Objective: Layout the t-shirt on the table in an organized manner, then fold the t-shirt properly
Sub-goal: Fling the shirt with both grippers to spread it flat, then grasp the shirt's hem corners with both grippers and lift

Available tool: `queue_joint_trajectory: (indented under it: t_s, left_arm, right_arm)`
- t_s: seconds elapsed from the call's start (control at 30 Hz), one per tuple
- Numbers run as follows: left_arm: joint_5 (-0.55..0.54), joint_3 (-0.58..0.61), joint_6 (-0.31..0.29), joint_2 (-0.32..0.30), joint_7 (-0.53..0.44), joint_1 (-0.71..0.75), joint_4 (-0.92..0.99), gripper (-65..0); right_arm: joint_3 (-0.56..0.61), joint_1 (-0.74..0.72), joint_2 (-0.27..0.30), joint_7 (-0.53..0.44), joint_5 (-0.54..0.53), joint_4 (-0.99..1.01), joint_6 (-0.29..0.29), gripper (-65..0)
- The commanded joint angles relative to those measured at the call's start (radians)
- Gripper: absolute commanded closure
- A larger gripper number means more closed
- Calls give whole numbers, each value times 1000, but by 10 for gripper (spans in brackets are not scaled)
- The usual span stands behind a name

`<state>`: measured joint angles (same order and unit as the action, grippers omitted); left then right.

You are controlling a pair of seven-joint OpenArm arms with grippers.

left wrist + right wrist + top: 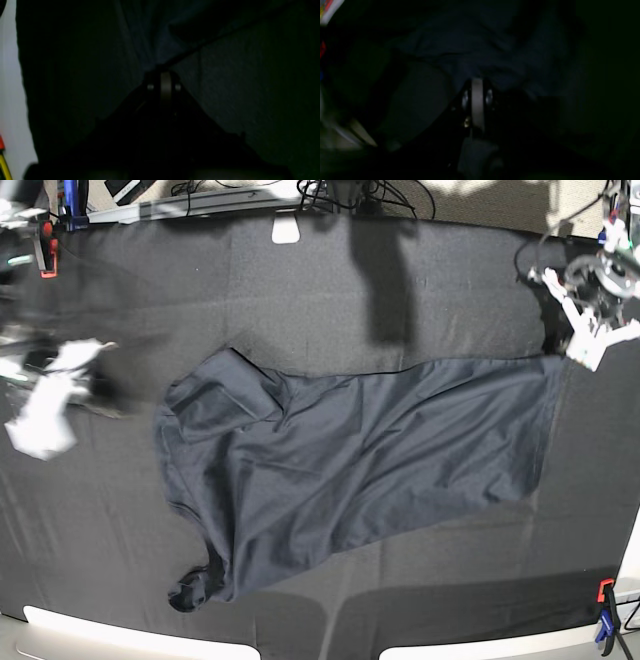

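Nearest the base camera, at the table's front edge, a blue and orange clamp grips the black cloth. Above it in the picture, the left pincer sits at the shirt's straight hem corner, jaws pinched together. Its wrist view is very dark but shows closed fingertips with dark fabric bunched right at their tips; whether cloth is actually caught between them cannot be told.

The shirt lies spread across the middle of the table, running from the left pincer toward the right pincer. It is wrinkled, with one sleeve folded over near the right pincer and a crumpled corner toward the front edge.

The right pincer appears motion-blurred, just beside the shirt's sleeve end. Its wrist view shows jaws shut, with navy folds directly ahead; a grip cannot be confirmed.
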<state>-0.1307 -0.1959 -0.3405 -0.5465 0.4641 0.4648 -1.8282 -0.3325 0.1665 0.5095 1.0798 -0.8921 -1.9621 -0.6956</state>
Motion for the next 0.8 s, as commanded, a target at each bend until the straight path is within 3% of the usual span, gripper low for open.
queue_joint_trajectory:
  t_s: [0.0, 0.13, 0.23, 0.3, 0.37, 0.4, 0.5, 0.6, 0.7, 0.77]
  left_arm:
    - [-1, -7, 11, -16, -24, -9, -18, 0]
    - [-1, -7, 11, -16, -24, -19, -18, 0]
    - [-1, -7, 11, -16, -21, -19, -17, 0]
    - [-1, -7, 11, -16, -20, -19, -17, 0]
    - [-1, -7, 11, -16, -20, -19, -18, 0]
    - [-1, -7, 11, -16, -20, -19, -18, 0]
    - [-1, -7, 11, -16, -20, -19, -18, 0]
    - [-1, -7, 11, -16, -20, -19, -18, 0]
    - [-1, -7, 11, -16, -20, -19, -17, 0]
    - [-1, -7, 11, -16, -20, -19, -18, 0]
  right_arm:
    - [34, -9, 13, -51, 69, -47, -3, 0]
    - [175, -8, 10, -219, 448, -67, -3, 0]
    - [202, -21, 11, -288, 572, -6, -3, -15]
    - [201, -55, 11, -296, 599, 48, -3, -143]
    - [200, -105, 11, -296, 599, 114, -3, -261]
    - [200, -135, 6, -295, 586, 154, 31, -292]
    - [200, -234, -15, -270, 470, 305, 80, -300]
    - [200, -343, -60, -126, 334, 454, 82, -299]
    - [202, -441, -108, 18, 278, 577, 83, -299]
    - [202, -480, -129, 55, 259, 636, 83, -299]
